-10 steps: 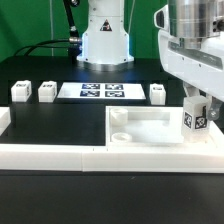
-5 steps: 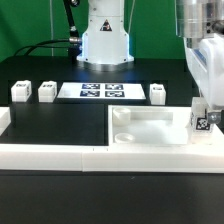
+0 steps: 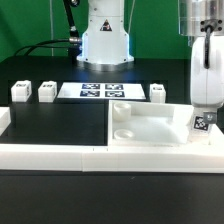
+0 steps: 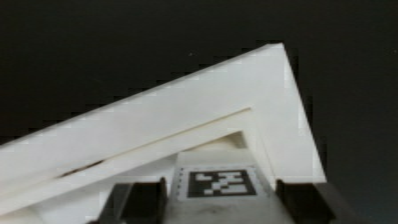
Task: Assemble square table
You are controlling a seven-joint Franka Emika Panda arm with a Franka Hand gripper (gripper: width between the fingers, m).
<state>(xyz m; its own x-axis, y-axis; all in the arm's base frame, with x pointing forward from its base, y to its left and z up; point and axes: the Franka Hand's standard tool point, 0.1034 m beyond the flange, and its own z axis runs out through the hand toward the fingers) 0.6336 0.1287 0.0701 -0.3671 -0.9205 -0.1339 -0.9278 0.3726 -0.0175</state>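
Black table (image 3: 60, 120); hand (image 3: 204, 110) on leg (image 3: 203, 124), half off-frame.

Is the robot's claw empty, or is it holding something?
Holding. The gripper has its fingers on either side of a tagged white leg, near the square tabletop corner.

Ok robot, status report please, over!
Pincer shut on a leg. Leg at the tabletop corner, exterior view's right; seated or not, cannot tell. Three other legs lie beside the marker board. Nothing in the way.
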